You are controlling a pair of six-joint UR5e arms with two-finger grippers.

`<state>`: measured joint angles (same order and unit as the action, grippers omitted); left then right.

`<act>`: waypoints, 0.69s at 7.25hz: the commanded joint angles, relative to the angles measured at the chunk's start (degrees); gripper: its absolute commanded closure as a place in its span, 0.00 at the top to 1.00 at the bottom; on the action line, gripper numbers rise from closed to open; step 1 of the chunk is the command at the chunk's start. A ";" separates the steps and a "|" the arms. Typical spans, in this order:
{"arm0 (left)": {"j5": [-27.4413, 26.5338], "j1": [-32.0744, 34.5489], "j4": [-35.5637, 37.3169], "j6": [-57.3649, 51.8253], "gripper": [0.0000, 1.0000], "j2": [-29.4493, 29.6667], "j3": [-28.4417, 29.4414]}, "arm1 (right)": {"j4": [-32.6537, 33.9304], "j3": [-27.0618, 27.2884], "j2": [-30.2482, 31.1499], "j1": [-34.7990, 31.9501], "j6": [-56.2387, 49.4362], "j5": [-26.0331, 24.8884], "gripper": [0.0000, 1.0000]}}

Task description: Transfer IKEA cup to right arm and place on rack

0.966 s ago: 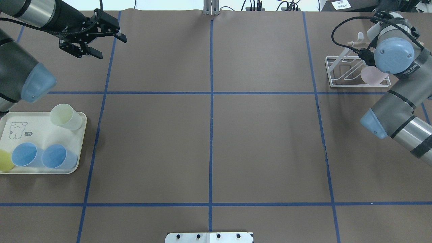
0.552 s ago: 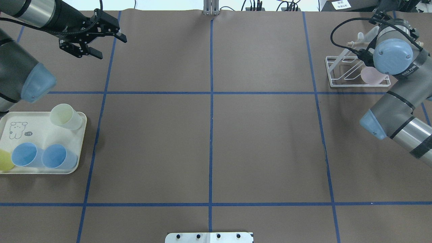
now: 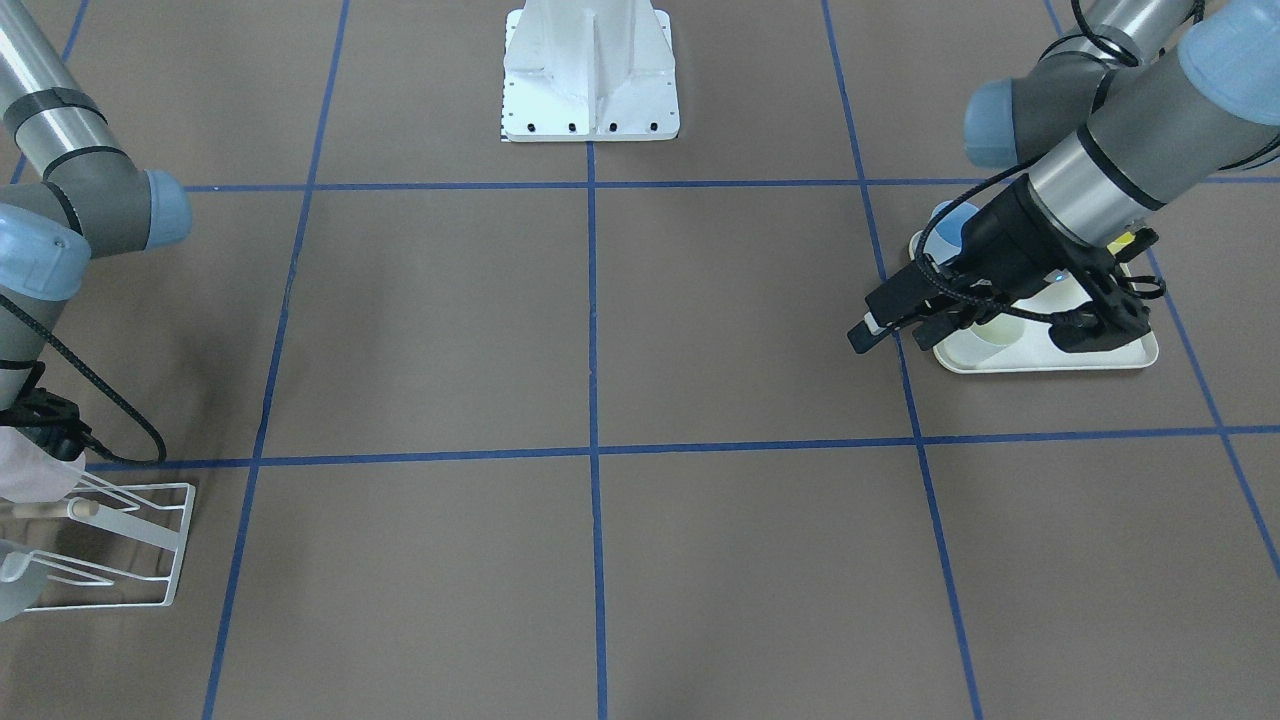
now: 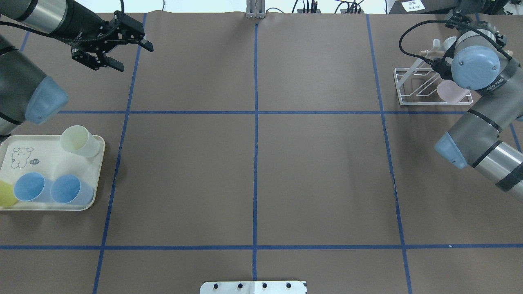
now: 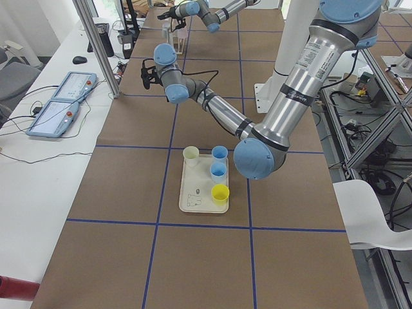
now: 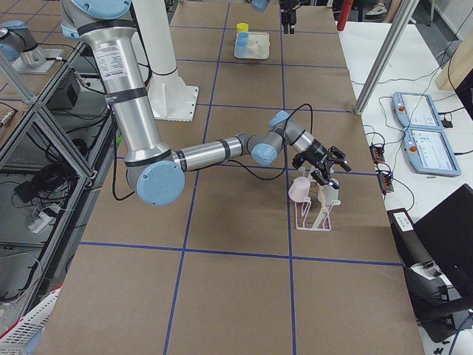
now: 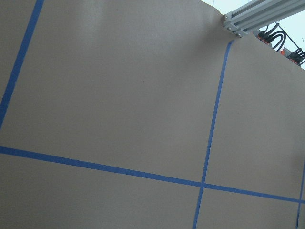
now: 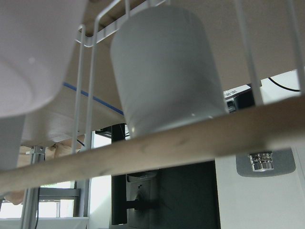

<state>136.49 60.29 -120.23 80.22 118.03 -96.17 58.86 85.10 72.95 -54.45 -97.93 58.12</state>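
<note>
Cups: four on tray, two on rack. Left tool spread; right tool: spread too.

Left arm stretched forward, left gripper pointing toward the centreline with jaws spread wide. Right arm folded at the elbow, wrist tipped down. Right gripper open.

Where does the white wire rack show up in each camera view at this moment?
Front-facing: rack, bottom-left corner.
Overhead: rack, upper right.
Exterior left: rack, far top, tiny.
Exterior right: rack, centre right.
Left wrist: not in view.
Right wrist: its wires and dowel fill the frame.
Shared landmark: pink cup on it.
</note>
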 commanded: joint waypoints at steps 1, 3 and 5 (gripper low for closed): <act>0.00 0.26 0.00 -0.41 1.00 0.00 -0.33 | 0.47 3.74 -0.35 -0.13 3.50 1.37 0.99; -0.09 1.40 0.09 -8.02 1.00 -3.05 -1.21 | 0.56 6.56 0.26 -0.22 19.62 7.86 0.99; -0.09 4.30 0.26 -19.08 1.00 -8.67 -2.00 | 0.82 9.20 0.79 -0.22 35.88 13.57 0.99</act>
<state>136.42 63.02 -120.07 67.69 112.64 -97.70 59.51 92.69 73.52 -54.66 -72.14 68.10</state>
